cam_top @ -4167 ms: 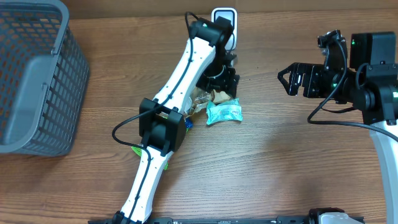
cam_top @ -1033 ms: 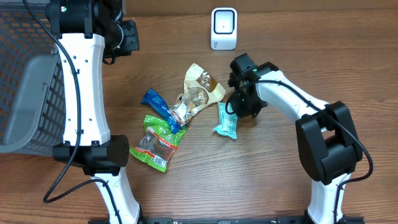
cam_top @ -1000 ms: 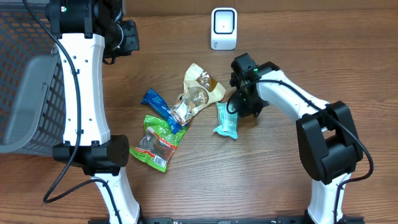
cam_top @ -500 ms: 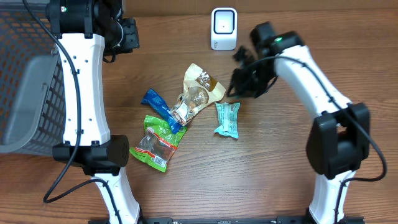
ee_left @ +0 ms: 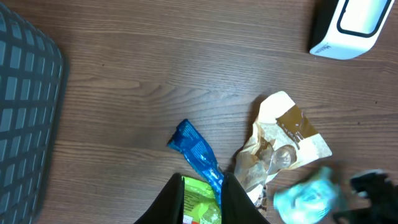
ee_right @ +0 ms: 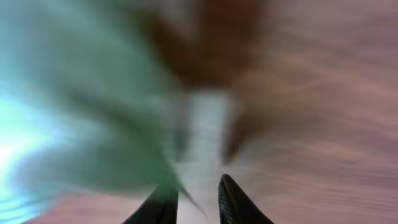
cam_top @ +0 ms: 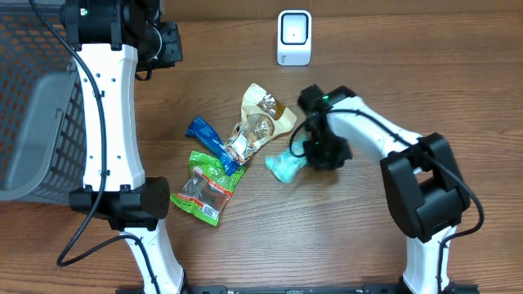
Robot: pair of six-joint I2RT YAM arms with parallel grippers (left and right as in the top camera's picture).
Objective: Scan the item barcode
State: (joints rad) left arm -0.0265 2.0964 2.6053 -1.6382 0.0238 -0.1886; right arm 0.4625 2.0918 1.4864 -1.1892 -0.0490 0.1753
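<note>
While right gripper (cam_top: 306,155) meets blurred teal packet (cam_top: 283,167), long axis left-right, free end toward green pouch (cam_top: 208,184), hold unclear, left gripper (ee_left: 200,186) narrowly parted, empty.

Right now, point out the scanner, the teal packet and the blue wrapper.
scanner (cam_top: 294,37), overhead view, on its white front face.
teal packet (cam_top: 283,167), overhead view, on its blurred left end.
blue wrapper (cam_top: 210,140), overhead view, on the middle of its length.
</note>
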